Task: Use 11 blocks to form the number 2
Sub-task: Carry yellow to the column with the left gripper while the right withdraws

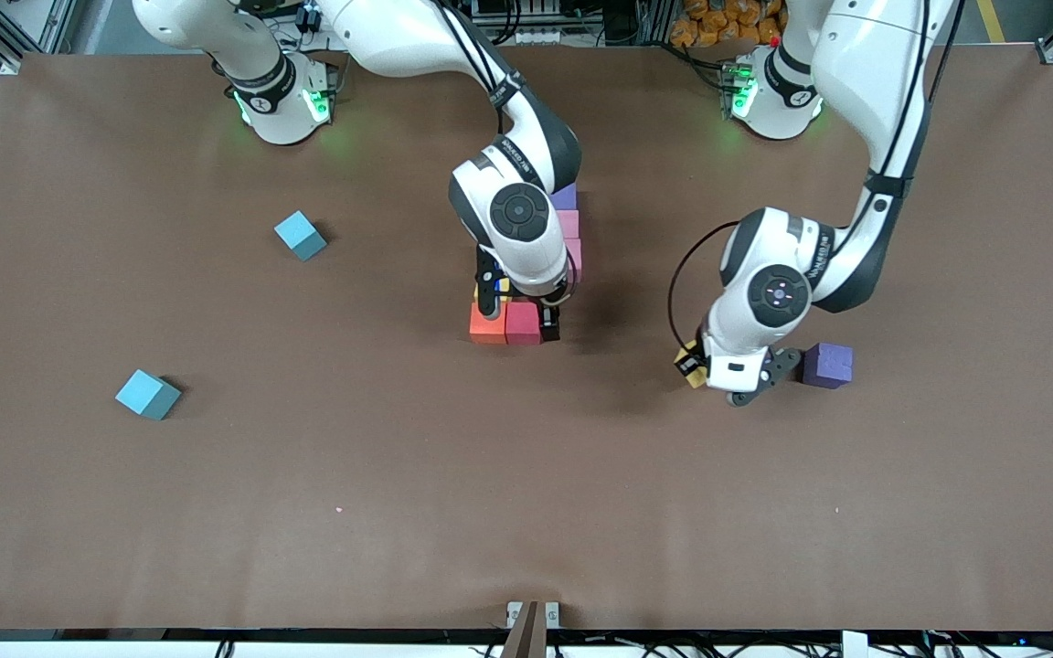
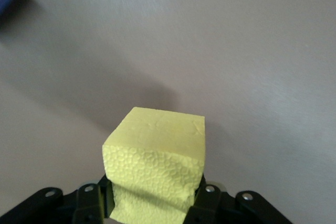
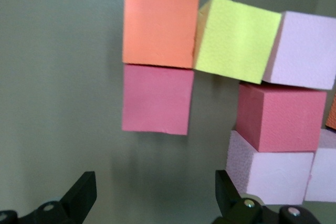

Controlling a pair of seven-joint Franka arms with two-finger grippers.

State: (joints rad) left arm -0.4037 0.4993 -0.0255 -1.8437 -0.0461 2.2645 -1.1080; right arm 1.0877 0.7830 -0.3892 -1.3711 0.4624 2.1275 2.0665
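No readable text anywhere — labels too blurred.

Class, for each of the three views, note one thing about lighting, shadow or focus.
Front view: even overhead light; green glow from base lights on the brown table. Left wrist view: the yellow foam cube held in the left gripper casts a soft shadow; a blurred blue-purple corner shows at the edge. Right wrist view: table looks grey-green; the open right gripper is dark.

Brown table (image 1: 526,475) with clustered blocks (image 1: 506,323), purple cube (image 1: 827,365), two light-blue cubes (image 1: 300,235).
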